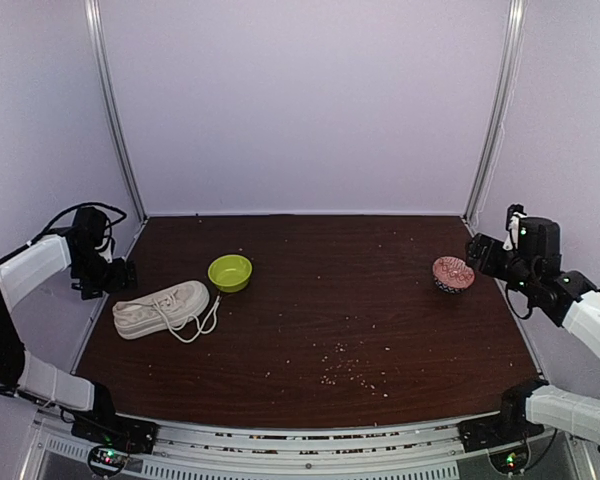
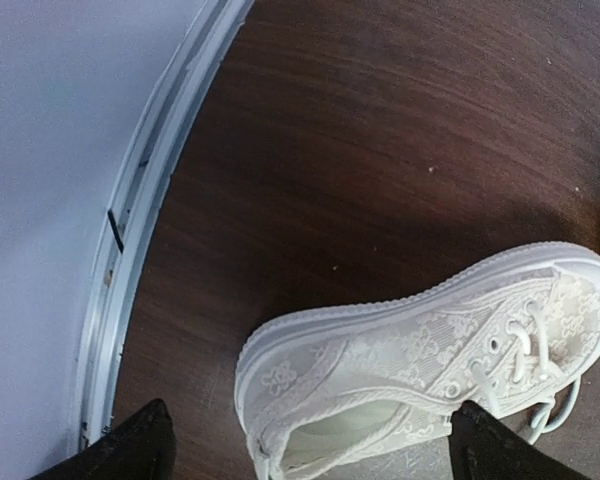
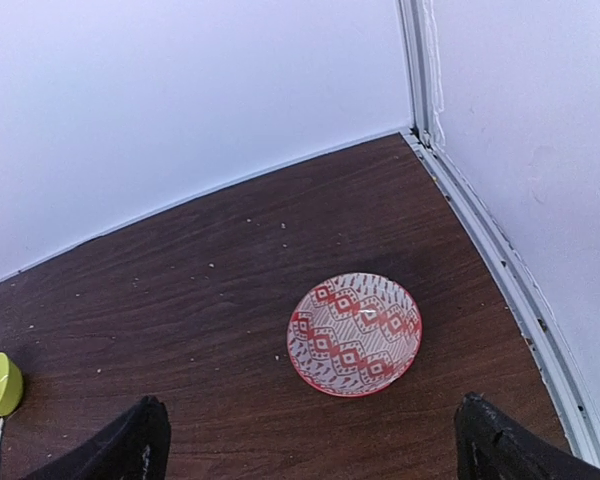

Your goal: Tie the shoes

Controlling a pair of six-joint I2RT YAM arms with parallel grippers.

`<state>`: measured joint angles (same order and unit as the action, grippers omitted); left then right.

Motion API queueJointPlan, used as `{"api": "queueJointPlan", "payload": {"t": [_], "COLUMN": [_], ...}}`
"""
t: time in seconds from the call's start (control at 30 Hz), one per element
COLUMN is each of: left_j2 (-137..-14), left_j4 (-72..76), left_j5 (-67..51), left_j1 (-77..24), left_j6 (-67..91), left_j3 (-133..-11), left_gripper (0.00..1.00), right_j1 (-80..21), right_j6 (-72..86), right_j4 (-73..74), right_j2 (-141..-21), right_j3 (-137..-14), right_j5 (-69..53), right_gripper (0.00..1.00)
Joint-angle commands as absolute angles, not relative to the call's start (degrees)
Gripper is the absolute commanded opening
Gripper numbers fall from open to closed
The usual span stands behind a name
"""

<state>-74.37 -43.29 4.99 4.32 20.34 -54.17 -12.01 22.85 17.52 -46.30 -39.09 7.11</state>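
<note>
Lying at 9 o'clock on the worktop (image 1: 330, 320), the sneaker (image 1: 162, 308) sits near, at 4 o'clock from the left tool (image 1: 118, 276), spread wide, empty; long axis 8-to-2 o'clock; the right tool (image 1: 477, 252), likewise wide, stands well apart.

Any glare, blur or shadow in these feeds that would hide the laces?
Top view: even, soft light, no glare; the shoe is small but its laces stand out on the dark table. Left wrist: shoe sharp, soft shadow by its sole, laces partly cut off by the frame edge. Right wrist: sharp, small glint in the red bowl.
</note>
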Motion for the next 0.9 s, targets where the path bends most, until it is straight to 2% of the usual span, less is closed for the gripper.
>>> {"api": "queueJointPlan", "payload": {"t": [0.0,0.2,0.43,0.73,0.8,0.87], "left_j2": [-69.20,-68.14,-64.31,-69.77,-71.18,-72.34], "left_j4": [-39.00,-36.52,-33.16,-28.47,-27.20,-26.65], "left_j5": [0.27,-0.72,1.73,0.11,-0.49,-0.58], "left_j1": [7.72,9.67,10.24,10.76,10.73,10.76], "left_j6": [28.46,32.89,36.16,34.64,34.40,34.10], "left_j3": [-47.77,-42.65,-37.51,-38.45,-39.14,-40.08], "left_gripper": [0.98,0.98,0.75,0.73,0.61,0.40], "right_j1": [-11.86,-11.84,-11.87,-11.87,-11.87,-11.87], "right_j6": [22.36,22.99,23.49,22.42,22.41,22.46], "right_j4": [21.59,21.76,21.56,21.71,21.63,21.54], "right_j2": [-42.63,-41.91,-42.54,-44.16,-44.14,-44.10], "right_j3": [-39.20,-38.14,-37.65,-38.05,-37.76,-37.43], "right_j5": [2.36,-2.35,-4.27,-6.60,-6.87,-7.07], "right_gripper": [1.00,1.00,1.00,1.00,0.99,1.00]}}
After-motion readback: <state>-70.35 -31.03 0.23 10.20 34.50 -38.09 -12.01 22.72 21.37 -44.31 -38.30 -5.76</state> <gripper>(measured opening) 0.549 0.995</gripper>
